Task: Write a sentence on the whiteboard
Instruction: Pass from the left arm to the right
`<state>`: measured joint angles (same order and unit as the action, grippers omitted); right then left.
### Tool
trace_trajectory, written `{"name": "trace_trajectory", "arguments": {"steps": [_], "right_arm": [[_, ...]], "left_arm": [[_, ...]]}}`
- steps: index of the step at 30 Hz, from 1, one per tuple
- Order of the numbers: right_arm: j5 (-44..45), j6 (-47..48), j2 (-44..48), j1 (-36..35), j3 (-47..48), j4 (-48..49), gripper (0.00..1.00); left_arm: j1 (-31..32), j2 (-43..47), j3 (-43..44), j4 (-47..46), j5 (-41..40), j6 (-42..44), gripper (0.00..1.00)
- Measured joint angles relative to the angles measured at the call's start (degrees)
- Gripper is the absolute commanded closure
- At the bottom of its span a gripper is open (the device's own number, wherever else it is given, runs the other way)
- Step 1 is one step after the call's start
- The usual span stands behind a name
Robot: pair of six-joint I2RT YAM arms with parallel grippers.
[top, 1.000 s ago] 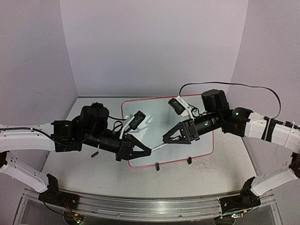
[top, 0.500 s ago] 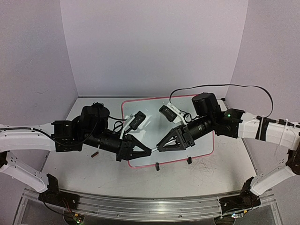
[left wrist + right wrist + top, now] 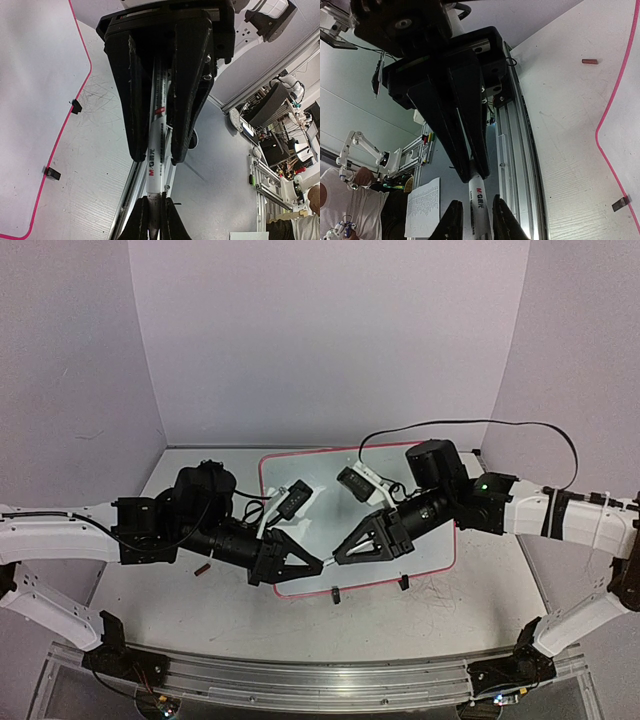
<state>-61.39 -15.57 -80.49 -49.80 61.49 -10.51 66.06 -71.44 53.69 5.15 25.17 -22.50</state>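
The whiteboard (image 3: 430, 550) lies flat mid-table, white with a pink rim; its surface (image 3: 35, 100) shows plain white and the sentence is out of view. My left gripper (image 3: 316, 565) hovers over the board's near left corner, shut on a white marker (image 3: 154, 165) that pokes out past its fingertips. My right gripper (image 3: 340, 557) faces it tip to tip, its jaws part open around the marker's end (image 3: 153, 212). In the right wrist view the marker (image 3: 479, 197) runs between my right gripper's (image 3: 476, 220) fingers, with the left gripper just beyond.
A small dark red piece (image 3: 201, 568) lies on the table left of the board (image 3: 625, 150). Two black clips (image 3: 335, 593) stand at the board's near edge. The aluminium rail (image 3: 300, 675) runs along the table's front.
My right arm has moved a little closer to the left gripper, and its jaws have narrowed from wide open around the marker's end. The left arm has stayed put.
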Motion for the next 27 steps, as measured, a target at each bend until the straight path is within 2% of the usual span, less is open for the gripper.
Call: {"name": "trace_trajectory", "arguments": {"steps": [4,6,10,13,18,20,23,26,27], "right_arm": [[0.0,-0.71,-0.02,0.0,0.0,0.73,0.76],[0.02,-1.1,-0.02,0.0,0.0,1.06,0.8],[0.31,-1.76,-0.02,-0.01,-0.01,1.87,0.95],[0.34,-2.25,-0.02,-0.02,-0.02,2.0,1.0],[0.25,-2.3,-0.02,-0.02,-0.19,2.33,1.0],[0.42,-2.3,-0.02,-0.02,-0.24,2.34,1.0],[2.03,-2.28,0.1,-0.14,-0.24,2.52,1.0],[6.06,-2.25,0.75,-0.58,-0.5,3.03,1.0],[7.36,-2.25,1.14,-0.67,-0.7,3.06,1.0]], "left_arm": [[0.0,0.0,0.0,0.02,-0.04,-0.01,1.0],[0.0,0.0,0.0,0.04,-0.05,-0.02,1.0],[0.0,0.01,0.0,0.02,-0.09,-0.03,1.0],[0.0,0.0,0.0,0.02,-0.13,0.0,1.0],[0.0,0.02,0.0,0.13,-0.3,0.0,0.99],[0.0,0.02,0.0,0.22,-0.53,-0.01,0.88],[0.04,0.08,0.0,0.37,-2.48,-0.42,0.56],[0.04,0.7,-0.07,0.44,-5.52,-1.13,0.33],[-0.02,1.27,-0.15,0.44,-6.51,-1.78,0.29]]}}
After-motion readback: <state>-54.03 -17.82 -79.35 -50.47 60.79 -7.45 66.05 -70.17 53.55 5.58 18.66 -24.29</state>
